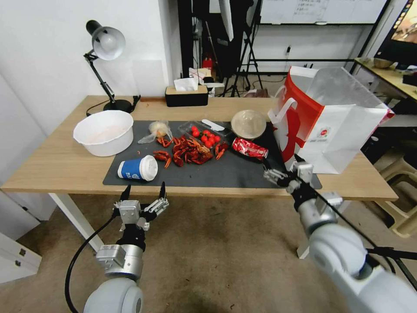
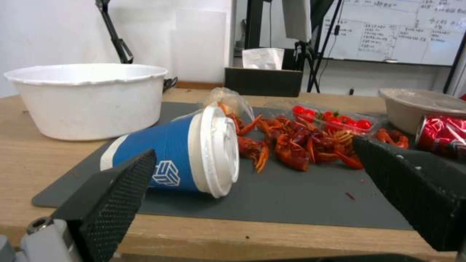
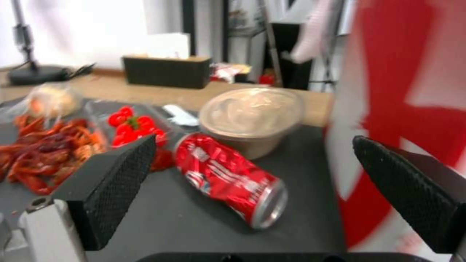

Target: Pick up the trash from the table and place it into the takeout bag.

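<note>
Trash lies on the dark mat [image 1: 226, 174] of the table [image 1: 56, 165]. A blue-and-white paper cup [image 1: 138, 168] [image 2: 174, 153] rests on its side near the front edge, with my left gripper [image 1: 144, 189] [image 2: 252, 149] open just in front of it and above table height. A crushed red can [image 1: 249, 148] [image 3: 228, 178] lies beside a beige lidded bowl [image 1: 248, 124] [image 3: 250, 116]. My right gripper [image 1: 281, 161] [image 3: 253, 140] is open, a little short of the can. A small clear plastic bag [image 1: 156, 129] sits further back. The takeout bag [image 1: 330, 126] [image 3: 407, 109] stands upright on the right.
Crayfish shells [image 1: 186, 150] and a clear tray of cherry tomatoes [image 1: 206, 134] cover the mat's middle. A big white bowl [image 1: 104, 132] stands at the left, with a desk lamp [image 1: 104, 43] and a tissue box [image 1: 186, 93] at the back edge.
</note>
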Controlling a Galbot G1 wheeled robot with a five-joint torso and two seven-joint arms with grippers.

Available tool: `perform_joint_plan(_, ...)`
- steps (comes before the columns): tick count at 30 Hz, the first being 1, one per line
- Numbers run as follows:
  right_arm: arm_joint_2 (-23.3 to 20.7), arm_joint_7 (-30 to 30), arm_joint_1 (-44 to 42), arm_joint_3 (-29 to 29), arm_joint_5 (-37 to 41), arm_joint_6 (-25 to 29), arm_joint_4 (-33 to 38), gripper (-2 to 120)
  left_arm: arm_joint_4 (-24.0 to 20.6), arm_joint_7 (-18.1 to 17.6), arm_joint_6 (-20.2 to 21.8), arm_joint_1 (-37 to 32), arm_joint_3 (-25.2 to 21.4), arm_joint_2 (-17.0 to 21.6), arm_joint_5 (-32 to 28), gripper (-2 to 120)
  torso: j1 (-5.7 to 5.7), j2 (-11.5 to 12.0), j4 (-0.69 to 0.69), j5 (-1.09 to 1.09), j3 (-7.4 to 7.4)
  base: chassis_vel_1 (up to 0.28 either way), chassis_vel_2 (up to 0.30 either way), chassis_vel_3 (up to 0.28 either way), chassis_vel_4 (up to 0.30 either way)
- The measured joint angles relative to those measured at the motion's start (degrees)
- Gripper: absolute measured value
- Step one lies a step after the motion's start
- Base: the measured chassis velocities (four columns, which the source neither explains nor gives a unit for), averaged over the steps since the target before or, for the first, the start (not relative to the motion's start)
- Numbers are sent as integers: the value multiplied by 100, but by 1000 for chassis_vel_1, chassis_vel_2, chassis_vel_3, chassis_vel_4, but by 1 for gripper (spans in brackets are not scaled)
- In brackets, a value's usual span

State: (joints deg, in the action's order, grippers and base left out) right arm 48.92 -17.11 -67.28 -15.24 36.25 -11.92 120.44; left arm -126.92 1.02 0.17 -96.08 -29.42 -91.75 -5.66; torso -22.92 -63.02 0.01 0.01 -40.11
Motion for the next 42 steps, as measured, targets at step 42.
perform_joint_plan(42, -50, 683, 3419, 2105, 1031, -3020, -2002, 95, 16, -7, -39, 51, -48, -2, 18, 100, 0, 0, -1, -1, 1, 0, 0, 0, 0)
